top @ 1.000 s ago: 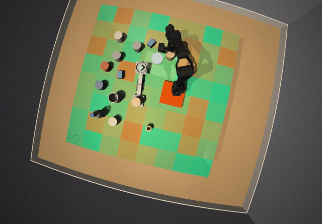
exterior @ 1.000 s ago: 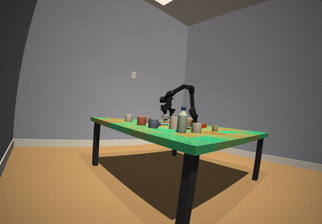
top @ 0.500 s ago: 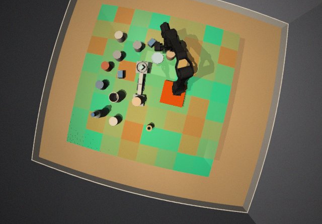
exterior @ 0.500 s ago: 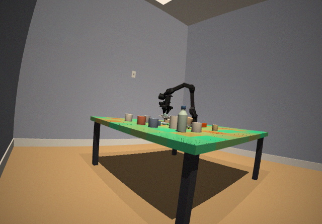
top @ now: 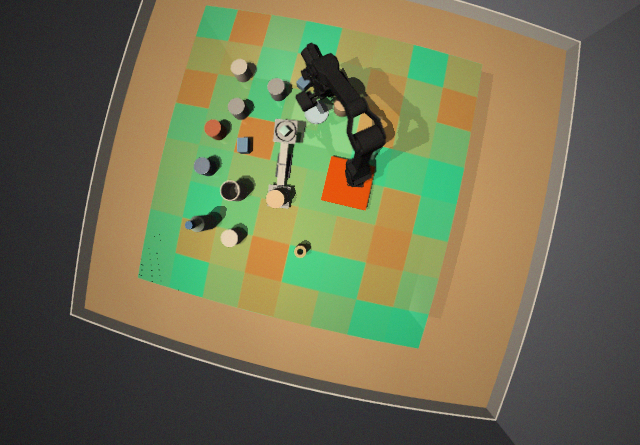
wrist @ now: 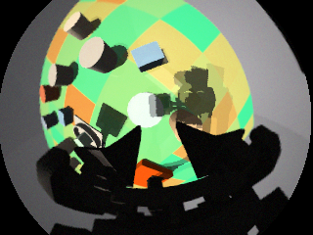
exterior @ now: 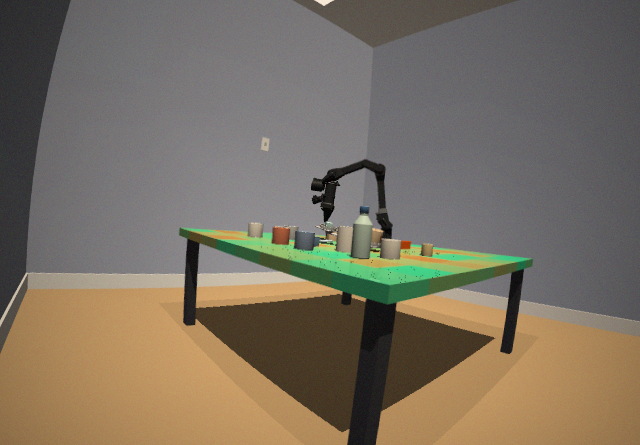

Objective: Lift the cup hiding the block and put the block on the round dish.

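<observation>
While the black gripper (top: 323, 93) (exterior: 326, 219) (wrist: 158, 125) hangs partly open with nothing between its fingers, the small pale green block (top: 285, 130) (exterior: 328, 225) sits uncovered on the balance's upper end in the top view, toward the lower left from the gripper, so the reach should go that way.

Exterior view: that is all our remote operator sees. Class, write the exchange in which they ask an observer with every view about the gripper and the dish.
Operator: I have only the exterior view. Is anything between the gripper's fingertips?
Observer: No. In the wrist view, the gripper is open, with a bare gap between its fingertips.
Operator: Does the lifted cup overhang the dish?
Observer: No. From the top, the lifted cup stands beside the round dish.
</observation>
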### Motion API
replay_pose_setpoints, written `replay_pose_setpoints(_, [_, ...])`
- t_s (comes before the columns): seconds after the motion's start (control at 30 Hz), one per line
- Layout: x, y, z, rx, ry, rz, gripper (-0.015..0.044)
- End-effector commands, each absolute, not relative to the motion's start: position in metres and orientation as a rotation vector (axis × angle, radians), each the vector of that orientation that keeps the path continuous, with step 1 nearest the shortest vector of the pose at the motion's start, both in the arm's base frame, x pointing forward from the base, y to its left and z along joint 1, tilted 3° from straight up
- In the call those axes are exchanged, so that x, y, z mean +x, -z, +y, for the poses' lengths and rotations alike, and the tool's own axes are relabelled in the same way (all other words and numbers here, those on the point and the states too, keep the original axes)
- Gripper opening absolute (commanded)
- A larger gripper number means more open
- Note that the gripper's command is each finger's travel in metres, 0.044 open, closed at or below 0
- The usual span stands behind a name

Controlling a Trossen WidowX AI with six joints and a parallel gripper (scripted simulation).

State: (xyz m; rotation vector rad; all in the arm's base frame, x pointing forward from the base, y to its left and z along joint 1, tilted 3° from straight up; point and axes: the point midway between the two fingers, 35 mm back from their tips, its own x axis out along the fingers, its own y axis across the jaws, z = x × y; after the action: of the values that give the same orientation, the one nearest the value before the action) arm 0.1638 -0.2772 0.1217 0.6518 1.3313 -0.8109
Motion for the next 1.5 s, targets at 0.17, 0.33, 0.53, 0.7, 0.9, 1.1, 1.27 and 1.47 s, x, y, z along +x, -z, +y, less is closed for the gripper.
replay_pose_setpoints(0.17, [0.191,-0.127,-0.263,0.422,0.586,1.421,0.026])
replay_pose_setpoints(0.33, [0.206,-0.13,-0.253,0.292,0.453,1.461,0.026])
replay_pose_setpoints(0.53, [0.223,-0.133,-0.239,0.135,0.291,1.496,0.026])
replay_pose_setpoints(0.7, [0.237,-0.135,-0.226,0.004,0.155,1.517,0.026])
replay_pose_setpoints(0.9, [0.252,-0.138,-0.21,-0.154,-0.009,1.53,0.026])
replay_pose_setpoints(1.1, [0.266,-0.141,-0.194,-0.311,-0.175,1.53,0.026])
replay_pose_setpoints(1.27, [0.277,-0.143,-0.179,-0.442,-0.313,1.521,0.026])
replay_pose_setpoints(1.47, [0.288,-0.146,-0.16,-0.599,-0.479,1.499,0.026])
